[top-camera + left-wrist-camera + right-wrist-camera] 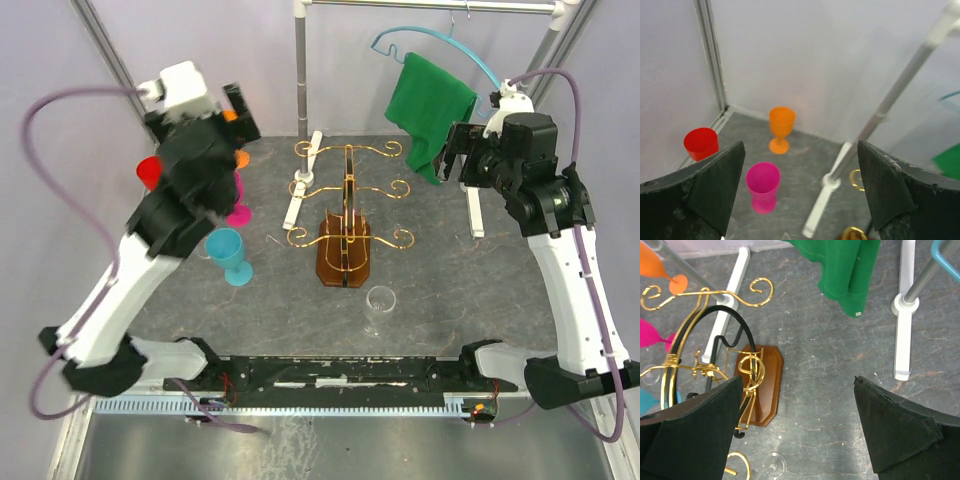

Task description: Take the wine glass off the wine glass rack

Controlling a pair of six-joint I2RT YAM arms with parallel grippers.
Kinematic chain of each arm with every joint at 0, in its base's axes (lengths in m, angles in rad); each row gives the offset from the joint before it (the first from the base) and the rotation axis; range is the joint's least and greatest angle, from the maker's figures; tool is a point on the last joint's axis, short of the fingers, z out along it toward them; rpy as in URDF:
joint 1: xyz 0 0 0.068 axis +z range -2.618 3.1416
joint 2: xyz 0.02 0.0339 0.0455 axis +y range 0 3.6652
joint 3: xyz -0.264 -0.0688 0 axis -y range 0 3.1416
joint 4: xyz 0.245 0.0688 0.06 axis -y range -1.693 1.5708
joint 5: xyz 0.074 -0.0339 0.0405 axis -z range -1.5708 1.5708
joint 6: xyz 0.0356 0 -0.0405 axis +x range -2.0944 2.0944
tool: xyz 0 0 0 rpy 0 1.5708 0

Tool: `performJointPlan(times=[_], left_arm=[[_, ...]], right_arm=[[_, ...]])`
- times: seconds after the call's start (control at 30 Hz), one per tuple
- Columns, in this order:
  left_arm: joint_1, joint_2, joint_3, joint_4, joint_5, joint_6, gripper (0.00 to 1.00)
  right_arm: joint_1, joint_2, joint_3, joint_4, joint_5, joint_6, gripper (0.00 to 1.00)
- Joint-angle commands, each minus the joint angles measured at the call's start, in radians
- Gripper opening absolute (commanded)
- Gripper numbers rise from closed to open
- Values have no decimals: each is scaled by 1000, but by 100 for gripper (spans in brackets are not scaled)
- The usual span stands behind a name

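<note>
We see the clear wine glass (380,305) standing upright on the grey tabletop (450,290). It is free of the wine glass rack (343,252) and sits near the rack's brown base at about 5 o'clock in the top view, not touching it.

Both pincers hang well apart from the glass. The left pincer (800,145) is spread wide and has hold of nothing. From it the glass lies at about 5 o'clock in the top view, on the far side of the rack. Its own camera looks at the back corner, where a red cup (701,143), an orange goblet (781,128) and a pink goblet (763,186) stand. A blue goblet (229,256) stands near them, at 9 o'clock from the rack base.

The right pincer (797,382) also gapes fully and grips nothing. In the top view the glass lies at about 7 o'clock from it. In its own view the glass shows at the bottom edge, at 7 o'clock from the gap between the fingers, with the rack's base at 9 o'clock.

A green cloth (428,112) hangs on a blue hanger (440,45) from the grey rail (430,6) at 1 o'clock from the rack
</note>
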Motion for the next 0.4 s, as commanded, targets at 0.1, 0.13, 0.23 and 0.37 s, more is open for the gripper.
performJointPlan(times=[0.1,0.13,0.23,0.37], left_arm=[[423,235,62,-467,616,-340,99],[428,228,39,-460,620,-351,99],[428,171,-59,-374,632,-353,99],[430,169,-73,-396,637,-336,99]], right_arm=[[-30,12,-32,55,19,-48,100],[-30,12,-35,56,17,-48,99],[-36,16,-43,62,22,-52,99],[-37,35,-49,69,-1,-49,99]])
